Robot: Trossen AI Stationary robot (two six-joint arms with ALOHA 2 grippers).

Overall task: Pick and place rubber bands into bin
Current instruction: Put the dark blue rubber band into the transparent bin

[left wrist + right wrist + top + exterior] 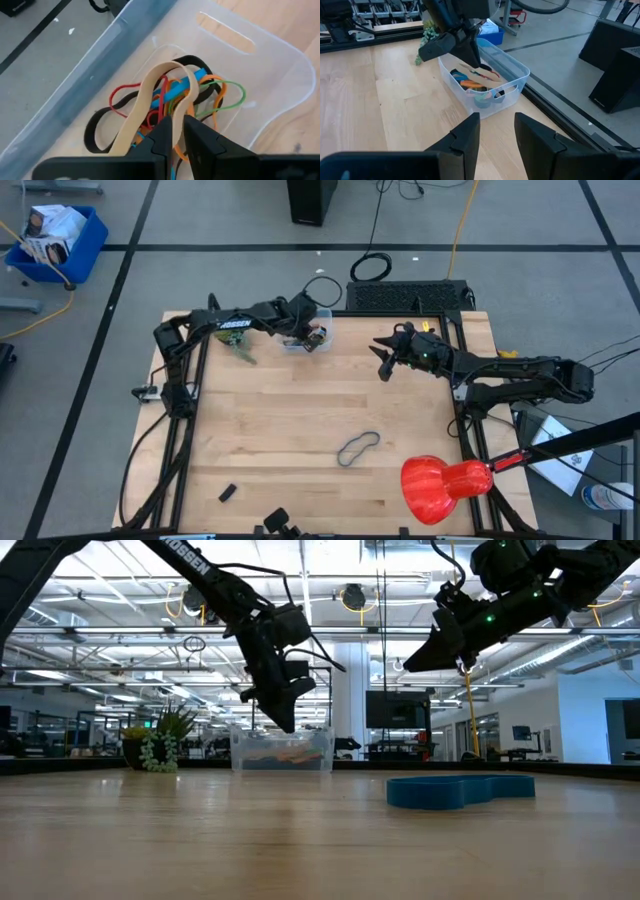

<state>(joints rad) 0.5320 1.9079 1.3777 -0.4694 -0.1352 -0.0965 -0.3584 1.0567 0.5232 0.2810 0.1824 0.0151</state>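
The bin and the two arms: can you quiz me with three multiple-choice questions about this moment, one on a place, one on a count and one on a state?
1. Where is the left gripper?
A. Over the bin
B. Over the blue crate
C. On the floor

2. How many bands lie on the table outside the bin?
A. None
B. One
C. Five

3. How is the right gripper?
A. Open and empty
B. Shut on a band
C. Gripping the bin

Answers:
1 A: its fingers hang over the bin's pile, parted above a tan band.
2 B: a single band lies on the wood.
3 A: its fingers stand apart with nothing between them.
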